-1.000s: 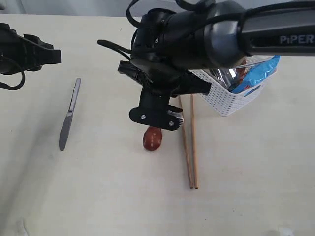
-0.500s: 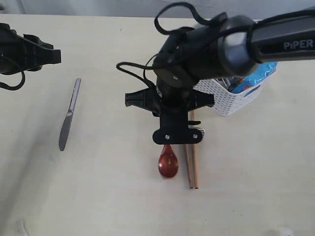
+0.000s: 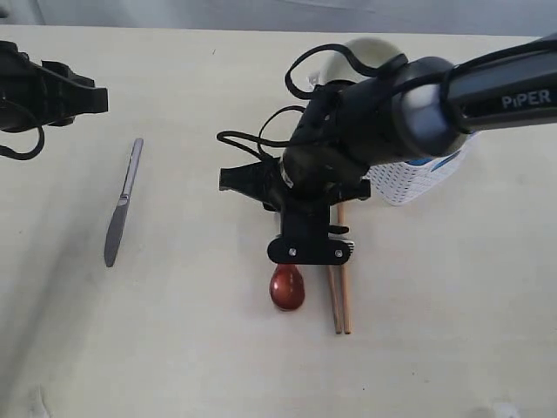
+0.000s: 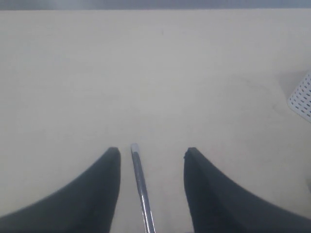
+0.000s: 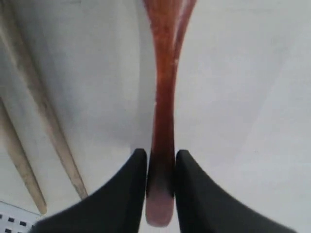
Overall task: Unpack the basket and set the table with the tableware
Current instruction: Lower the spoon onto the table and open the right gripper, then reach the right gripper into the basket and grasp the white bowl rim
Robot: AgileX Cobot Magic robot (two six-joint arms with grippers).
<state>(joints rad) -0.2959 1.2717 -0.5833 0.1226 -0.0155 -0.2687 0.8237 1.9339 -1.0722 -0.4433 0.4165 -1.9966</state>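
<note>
My right gripper is shut on the handle of the reddish-brown wooden spoon. The spoon's bowl pokes out below the gripper, low over the table, just left of the two wooden chopsticks lying side by side. The steel knife lies on the left of the table. Its handle shows between the spread fingers of my open left gripper, which hangs above it at the far left. The white lattice basket stands behind the right arm, largely hidden by it.
A pale round rim shows behind the right arm, at the back. A bit of blue packet peeks from the basket. A corner of the basket also shows in the left wrist view.
The right gripper has lowered the spoon toward the table, turning it until it lies along the chopsticks. The left arm and knife have not moved.
</note>
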